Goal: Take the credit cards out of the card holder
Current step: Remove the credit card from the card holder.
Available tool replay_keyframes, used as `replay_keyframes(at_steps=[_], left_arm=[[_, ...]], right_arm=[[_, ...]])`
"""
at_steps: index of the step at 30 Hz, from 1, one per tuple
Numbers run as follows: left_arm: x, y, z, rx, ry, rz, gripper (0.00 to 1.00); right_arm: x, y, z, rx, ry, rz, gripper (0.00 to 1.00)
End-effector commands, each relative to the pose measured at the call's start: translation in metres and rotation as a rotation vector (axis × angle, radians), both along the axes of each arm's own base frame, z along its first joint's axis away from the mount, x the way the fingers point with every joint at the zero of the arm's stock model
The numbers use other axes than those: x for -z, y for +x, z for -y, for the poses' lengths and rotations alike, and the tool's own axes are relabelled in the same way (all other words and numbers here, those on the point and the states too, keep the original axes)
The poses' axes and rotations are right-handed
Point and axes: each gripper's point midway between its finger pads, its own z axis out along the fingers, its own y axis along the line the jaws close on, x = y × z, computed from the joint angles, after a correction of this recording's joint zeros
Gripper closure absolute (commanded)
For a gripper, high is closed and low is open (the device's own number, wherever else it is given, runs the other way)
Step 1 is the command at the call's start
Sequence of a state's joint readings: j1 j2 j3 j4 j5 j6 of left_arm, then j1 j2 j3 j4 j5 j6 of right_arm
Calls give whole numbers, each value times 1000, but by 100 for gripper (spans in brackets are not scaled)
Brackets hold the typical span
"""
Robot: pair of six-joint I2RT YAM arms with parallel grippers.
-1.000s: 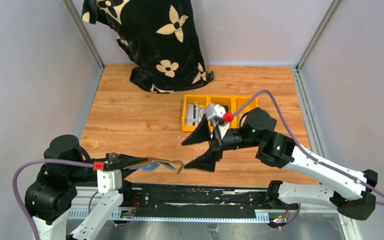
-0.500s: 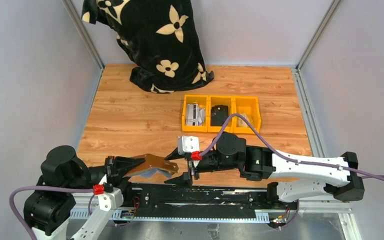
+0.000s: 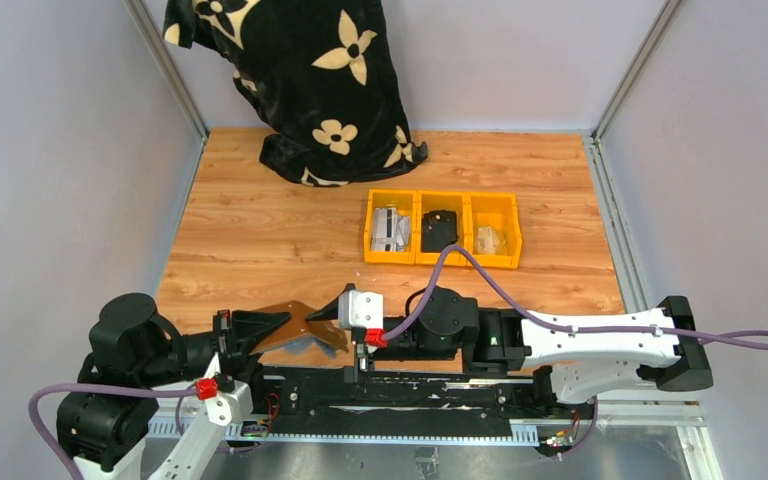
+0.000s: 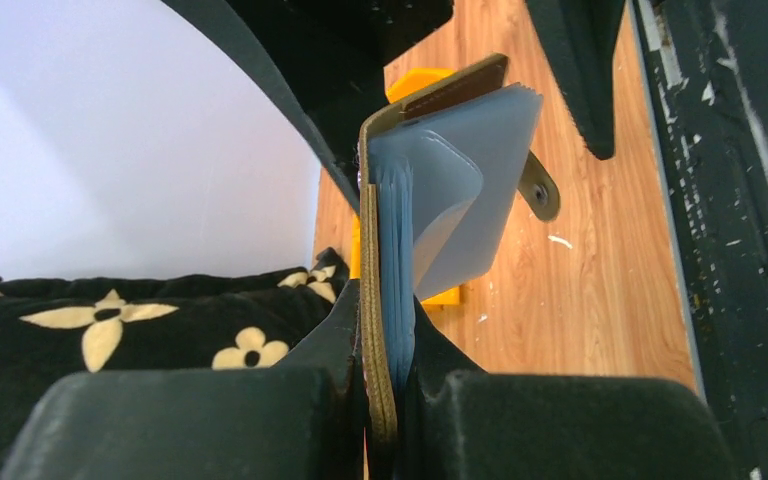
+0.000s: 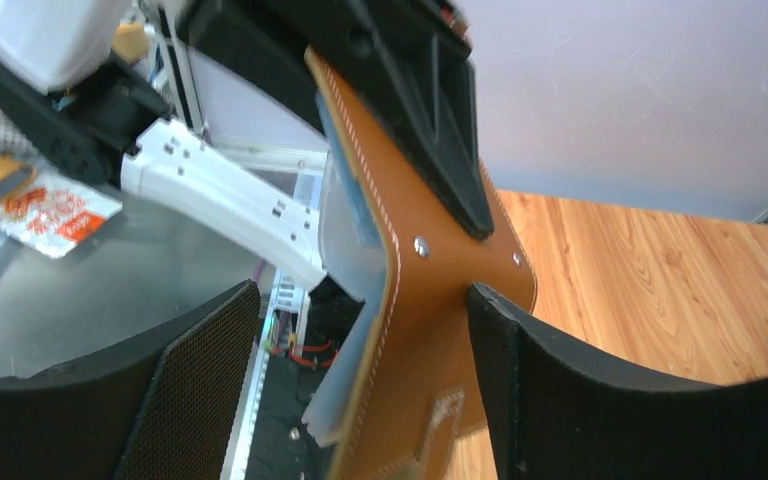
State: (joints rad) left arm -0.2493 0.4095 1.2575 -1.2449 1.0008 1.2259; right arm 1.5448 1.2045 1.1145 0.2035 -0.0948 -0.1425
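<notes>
My left gripper (image 3: 278,326) is shut on the brown card holder (image 3: 305,328) and holds it off the table near the front edge. In the left wrist view the holder (image 4: 378,330) stands edge-on between the fingers (image 4: 385,320), with its clear sleeves (image 4: 460,180) fanned out. My right gripper (image 3: 338,335) is open and straddles the holder's free end (image 5: 430,300). Its two pads (image 5: 200,400) stand on either side of the holder, and I cannot tell whether they touch it. Pale grey flat cards (image 3: 390,228) lie in the left bin compartment. I cannot make out any cards in the sleeves.
A yellow three-part bin (image 3: 442,262) stands mid-table, with a black lumpy object (image 3: 438,229) in its middle part and a pale item (image 3: 490,239) in its right part. A black flowered cloth (image 3: 310,70) lies at the back. The black base rail (image 3: 400,385) runs under both grippers.
My right arm moved a short way and closed in on the holder. My left gripper tilted the holder.
</notes>
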Motion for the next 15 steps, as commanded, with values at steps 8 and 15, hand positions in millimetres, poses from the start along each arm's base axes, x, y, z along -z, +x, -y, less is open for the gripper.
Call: replay_keyframes(at_steps=[8, 15], left_arm=[[-1, 3, -1, -2, 35, 201, 100], [-6, -2, 1, 7, 28, 247, 100]], right_arm=[[-56, 17, -1, 132, 237, -187, 27], [-41, 28, 12, 198, 167, -176, 39]])
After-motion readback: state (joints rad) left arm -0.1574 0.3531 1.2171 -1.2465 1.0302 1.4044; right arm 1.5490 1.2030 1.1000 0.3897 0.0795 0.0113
